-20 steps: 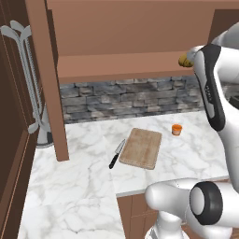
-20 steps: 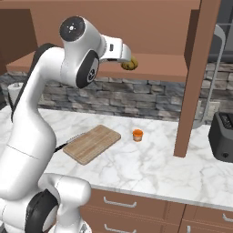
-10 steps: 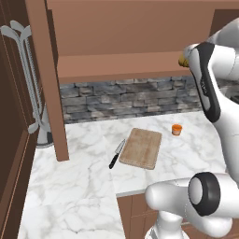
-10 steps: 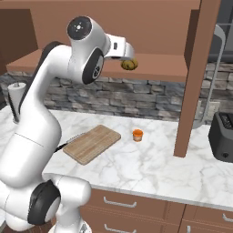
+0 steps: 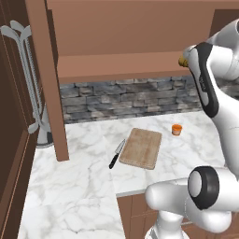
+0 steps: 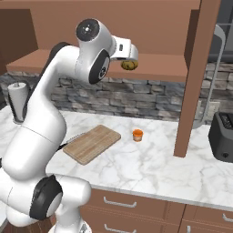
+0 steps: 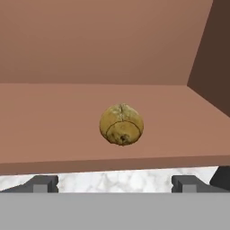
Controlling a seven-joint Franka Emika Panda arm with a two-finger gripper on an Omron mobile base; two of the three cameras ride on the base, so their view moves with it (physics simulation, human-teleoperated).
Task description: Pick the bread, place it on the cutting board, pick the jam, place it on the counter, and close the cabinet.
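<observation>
The end effector (image 7: 115,183) has advanced toward the open cabinet (image 6: 150,68) since the earlier frame; its fingers stand wide apart, holding nothing. The bread (image 7: 121,124) rests on the cabinet shelf directly ahead. Below, the jam (image 6: 137,134) and cutting board (image 6: 92,143) remain unmoved on the table (image 6: 150,168).

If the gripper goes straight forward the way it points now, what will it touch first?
Most likely the bread, which sits on the cabinet shelf centred ahead of the open gripper. Nothing stands between them in the hand view, though the depth is hard to judge.
</observation>
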